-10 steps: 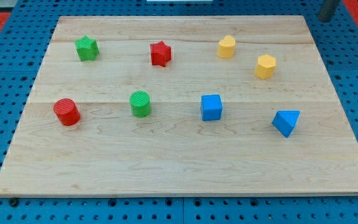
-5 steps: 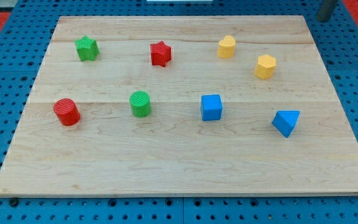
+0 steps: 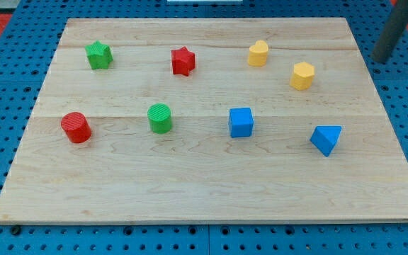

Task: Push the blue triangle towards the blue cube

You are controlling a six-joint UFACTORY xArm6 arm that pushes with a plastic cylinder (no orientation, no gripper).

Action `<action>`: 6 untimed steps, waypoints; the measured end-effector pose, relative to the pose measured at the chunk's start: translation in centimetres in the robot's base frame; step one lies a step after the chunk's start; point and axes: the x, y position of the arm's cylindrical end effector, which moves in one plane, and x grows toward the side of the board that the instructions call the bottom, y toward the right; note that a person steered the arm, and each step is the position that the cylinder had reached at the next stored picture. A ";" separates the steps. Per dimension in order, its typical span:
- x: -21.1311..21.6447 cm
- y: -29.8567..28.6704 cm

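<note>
The blue triangle point(image 3: 326, 139) lies on the wooden board point(image 3: 211, 191) at the view's right. The blue cube point(image 3: 241, 122) stands near the board's middle, to the triangle's left and slightly higher in the view, well apart from it. My tip point(image 3: 382, 59) is off the board's right edge near the view's top right, far above and to the right of the triangle, touching no block.
A green star point(image 3: 99, 54), a red star point(image 3: 183, 61) and two yellow blocks point(image 3: 258, 53) point(image 3: 302, 75) sit along the board's top. A red cylinder point(image 3: 76, 127) and a green cylinder point(image 3: 160, 117) sit left of the cube. Blue pegboard surrounds the board.
My tip has come down and slightly right from the view's top right corner, so more of the rod shows. No block has moved.
</note>
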 end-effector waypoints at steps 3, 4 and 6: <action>12.5 -0.4; 15.9 -0.6; 15.8 -14.6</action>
